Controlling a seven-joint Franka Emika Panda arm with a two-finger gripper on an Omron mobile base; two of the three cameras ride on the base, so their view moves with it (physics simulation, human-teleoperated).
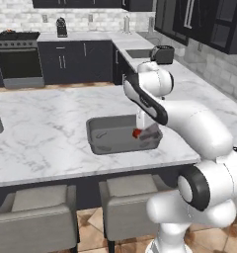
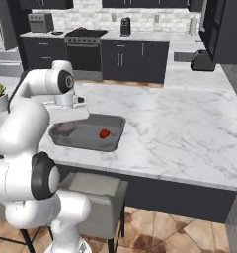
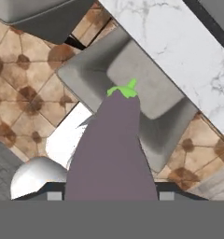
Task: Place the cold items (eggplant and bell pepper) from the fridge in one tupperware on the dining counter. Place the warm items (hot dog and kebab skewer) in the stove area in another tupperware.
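Eggplant (image 3: 115, 149) clamped in the jaws, red bell pepper (image 2: 104, 133) inside grey tupperware (image 2: 116, 123) on counter (image 2: 189, 128)

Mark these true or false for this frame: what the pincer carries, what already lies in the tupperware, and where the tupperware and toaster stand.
1. The pincer holds the eggplant. True.
2. The grey tupperware contains a red item. True.
3. The tupperware sits on the stove. False: it sits on the marble dining counter.
4. The eggplant has a yellow stem cap. False: it is green.
5. A dark toaster stands on the back counter by the sink. True.
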